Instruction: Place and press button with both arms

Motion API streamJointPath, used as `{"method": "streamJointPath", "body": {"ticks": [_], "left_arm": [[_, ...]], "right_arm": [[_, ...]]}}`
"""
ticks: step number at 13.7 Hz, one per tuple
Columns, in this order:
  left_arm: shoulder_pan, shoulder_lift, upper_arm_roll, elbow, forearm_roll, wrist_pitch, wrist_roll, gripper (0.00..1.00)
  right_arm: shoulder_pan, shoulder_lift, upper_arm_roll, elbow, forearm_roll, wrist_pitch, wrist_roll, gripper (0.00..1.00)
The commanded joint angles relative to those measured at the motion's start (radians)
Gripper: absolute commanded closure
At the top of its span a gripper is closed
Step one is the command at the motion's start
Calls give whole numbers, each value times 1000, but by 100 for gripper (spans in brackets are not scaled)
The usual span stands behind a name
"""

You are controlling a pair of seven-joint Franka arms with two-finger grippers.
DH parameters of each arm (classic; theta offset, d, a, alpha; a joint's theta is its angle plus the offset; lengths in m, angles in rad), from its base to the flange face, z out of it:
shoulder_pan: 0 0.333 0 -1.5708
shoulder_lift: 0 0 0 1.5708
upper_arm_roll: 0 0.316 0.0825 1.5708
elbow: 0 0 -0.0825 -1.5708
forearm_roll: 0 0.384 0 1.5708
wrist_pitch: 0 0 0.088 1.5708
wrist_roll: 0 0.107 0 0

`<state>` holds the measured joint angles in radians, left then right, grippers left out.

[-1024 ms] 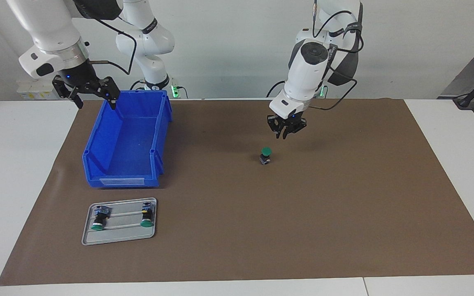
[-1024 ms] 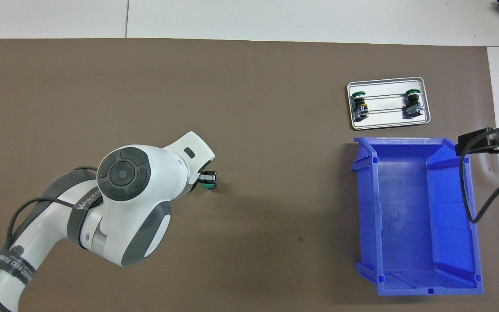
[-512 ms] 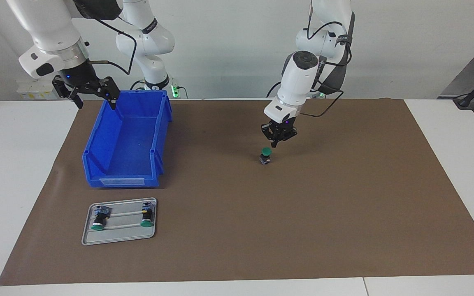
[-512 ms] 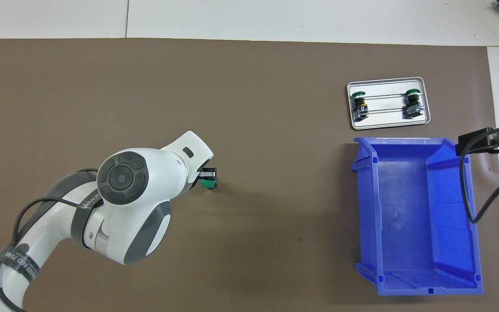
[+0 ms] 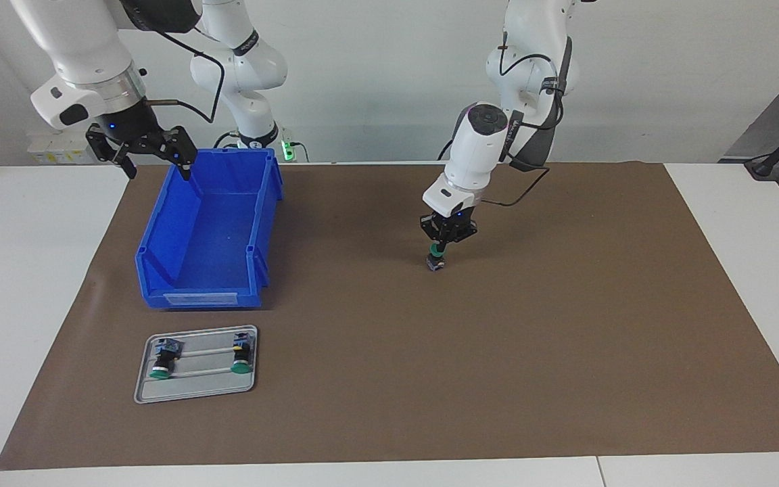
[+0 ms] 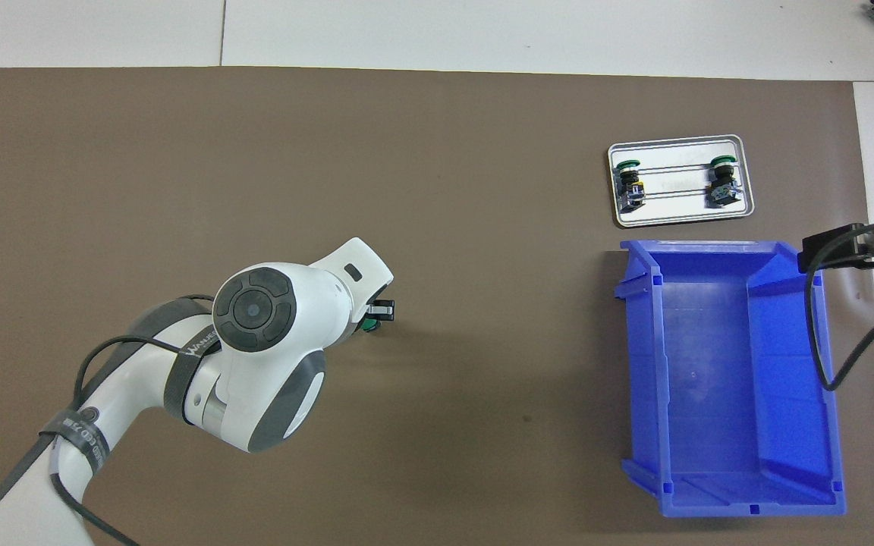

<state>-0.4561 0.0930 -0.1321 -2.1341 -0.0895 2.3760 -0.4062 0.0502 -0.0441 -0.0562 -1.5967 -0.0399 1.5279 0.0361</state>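
Starting at the ten o'clock corner of the brown mat (image 5: pixel 565 338) in the facing view, the right gripper (image 5: pixel 157 162) hangs with its fingers spread wide and empty over the corner of the blue bin (image 5: pixel 264 223) closest to the robots; that arm waits. At about eight o'clock, touching nothing, sits the metal tray (image 5: pixel 193 384). On it lie two spare buttons (image 5: pixel 163 358), on their sides with their green caps toward six o'clock. Close to the mat's middle, at about one o'clock from it, the button (image 5: pixel 435 262) stands alone on the mat, well apart from bin and tray. The left gripper (image 5: pixel 441 243) is right on top of it, fingertips pressed together into a single point that appears to touch the green cap. The placing looks done and the pressing seems to be the step in hand. What it calls for next is a short, straight push down through the cap's centre, since an off-centre push could tip so small a body. The button is upright, its long axis vertical and its cap facing up; from overhead only a sliver of green (image 6: pixel 369 326) shows beside the gripper.
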Motion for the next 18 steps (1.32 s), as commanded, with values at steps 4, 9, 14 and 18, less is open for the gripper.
{"method": "streamJointPath", "body": {"ticks": [4, 9, 14, 18], "left_arm": [[-18, -15, 12, -41, 24, 12, -22, 100], [-18, -7, 12, -62, 24, 29, -22, 100], [-19, -6, 12, -105, 24, 83, -20, 100], [-12, 17, 14, -61, 24, 69, -16, 100]], "right_arm": [[-7, -20, 4, -20, 17, 3, -18, 0], [-7, -20, 4, -20, 17, 3, -18, 0], [-7, -20, 4, -20, 17, 3, -18, 0], [-7, -20, 4, -20, 17, 3, -18, 0]]}}
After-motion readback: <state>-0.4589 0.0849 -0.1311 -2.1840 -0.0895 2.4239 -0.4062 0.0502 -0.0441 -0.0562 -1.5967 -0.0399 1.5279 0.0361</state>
